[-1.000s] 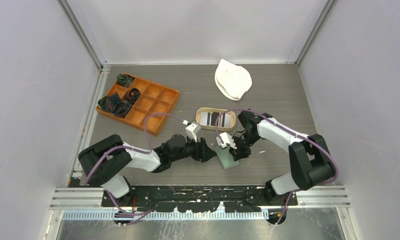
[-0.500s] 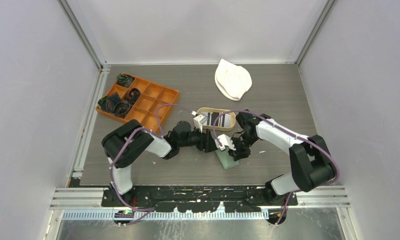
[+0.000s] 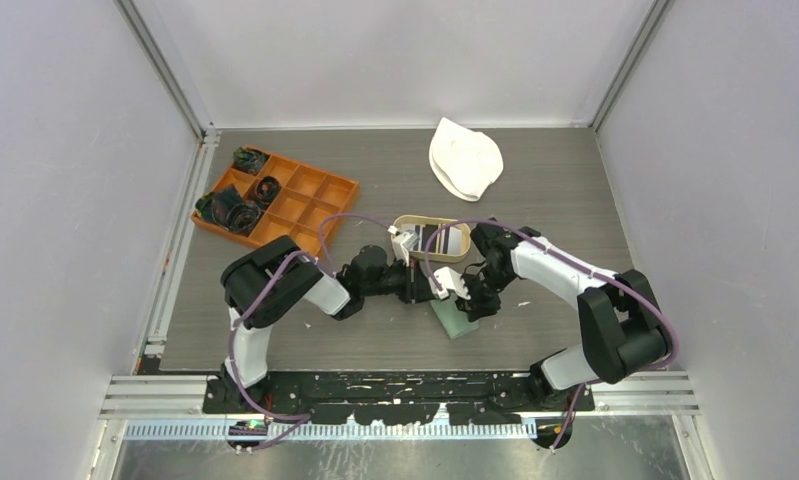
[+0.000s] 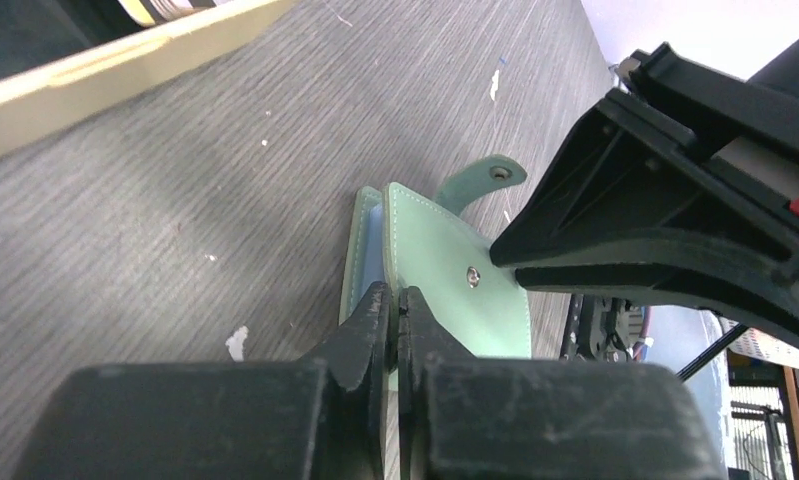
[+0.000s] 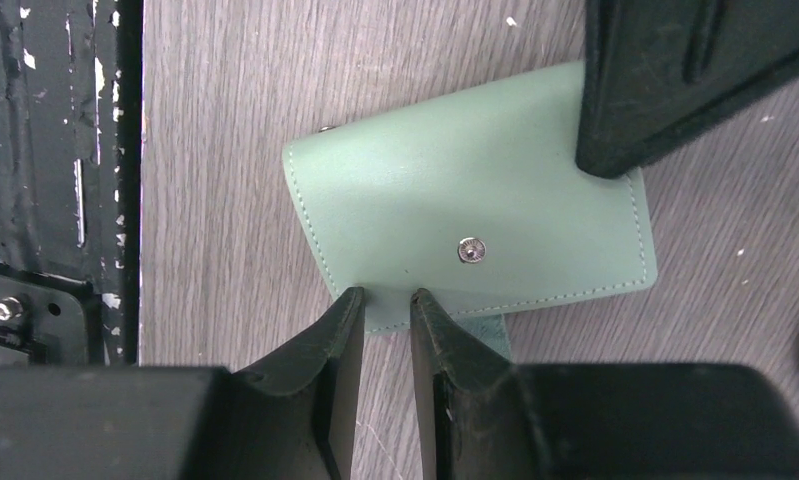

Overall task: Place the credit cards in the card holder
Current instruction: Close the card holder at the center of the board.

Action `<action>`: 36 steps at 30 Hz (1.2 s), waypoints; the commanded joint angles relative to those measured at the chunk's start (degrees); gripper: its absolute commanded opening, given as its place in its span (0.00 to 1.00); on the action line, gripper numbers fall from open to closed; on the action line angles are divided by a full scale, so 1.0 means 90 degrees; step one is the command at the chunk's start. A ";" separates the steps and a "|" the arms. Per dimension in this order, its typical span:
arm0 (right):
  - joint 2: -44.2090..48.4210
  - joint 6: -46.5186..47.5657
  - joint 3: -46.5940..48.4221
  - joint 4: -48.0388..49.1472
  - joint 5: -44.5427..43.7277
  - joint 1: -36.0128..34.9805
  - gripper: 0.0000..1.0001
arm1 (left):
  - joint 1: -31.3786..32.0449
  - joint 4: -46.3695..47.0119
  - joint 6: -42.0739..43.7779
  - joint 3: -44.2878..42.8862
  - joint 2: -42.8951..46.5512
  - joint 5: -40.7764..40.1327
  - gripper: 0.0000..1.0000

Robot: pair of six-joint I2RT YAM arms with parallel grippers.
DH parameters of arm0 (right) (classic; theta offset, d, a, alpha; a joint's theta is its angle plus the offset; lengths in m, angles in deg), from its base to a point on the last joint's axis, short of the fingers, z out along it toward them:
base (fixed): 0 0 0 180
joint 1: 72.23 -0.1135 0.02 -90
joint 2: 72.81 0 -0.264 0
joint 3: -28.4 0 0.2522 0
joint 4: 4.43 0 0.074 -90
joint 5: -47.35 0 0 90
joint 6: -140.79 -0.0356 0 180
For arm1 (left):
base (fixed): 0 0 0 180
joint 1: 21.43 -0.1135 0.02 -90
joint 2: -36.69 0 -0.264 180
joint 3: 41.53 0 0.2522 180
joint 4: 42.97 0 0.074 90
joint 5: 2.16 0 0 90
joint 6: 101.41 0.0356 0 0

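The sage-green card holder lies on the table between the two grippers, its snap strap sticking out. My left gripper is shut on the edge of the top flap, which is lifted a little off the pale blue inner layer. My right gripper stands partly open, its fingertips resting against the card holder's opposite edge, with bare table showing between them. The credit cards, black and white, lie in the oval tan tray just behind both grippers.
An orange compartment box with dark cord bundles sits at the back left. A white cloth-like object lies at the back. The tray's wall is close to my left gripper. The black base rail runs beside the card holder.
My left arm has swung right to the card holder and its jaws have closed on the flap edge. The right arm and card holder have stayed put.
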 commanded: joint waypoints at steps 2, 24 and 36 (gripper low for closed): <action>0.0044 -0.0803 0.0404 0.0312 -0.0174 -0.0036 0.30 | 0.0474 0.0376 -0.0283 0.0487 0.0429 -0.0536 0.00; 0.0116 -0.3903 0.1211 -0.0090 -0.0262 0.0641 0.61 | 0.2149 -0.0586 -0.1833 0.1437 0.1341 -0.5001 0.00; -0.0630 -0.4004 0.1450 -0.0383 -0.0637 0.0313 0.59 | 0.2223 -0.0589 -0.1899 0.1372 0.1217 -0.5156 0.00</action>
